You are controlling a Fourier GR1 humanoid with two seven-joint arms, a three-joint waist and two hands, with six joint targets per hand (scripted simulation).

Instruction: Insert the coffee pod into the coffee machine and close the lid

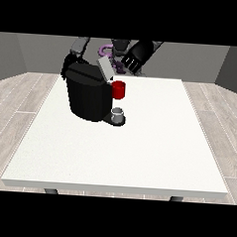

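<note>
The black coffee machine [88,96] stands on the table's left half, its grey lid [104,69] tilted up and open. A red thing at the machine [119,89] sits at its front top. A grey thing [118,115] rests on the machine's low base; I cannot tell whether it is the pod. The hand at the view's right [135,59] hangs above the table's far edge, behind and right of the lid, fingers pointing down and relaxed, with nothing seen in them. The hand at the view's left [68,65] is mostly hidden behind the machine.
The white table [138,151] spreads wide towards the camera and to the right of the machine. The robot's torso [117,48] is at the far edge. Wooden floor surrounds the table.
</note>
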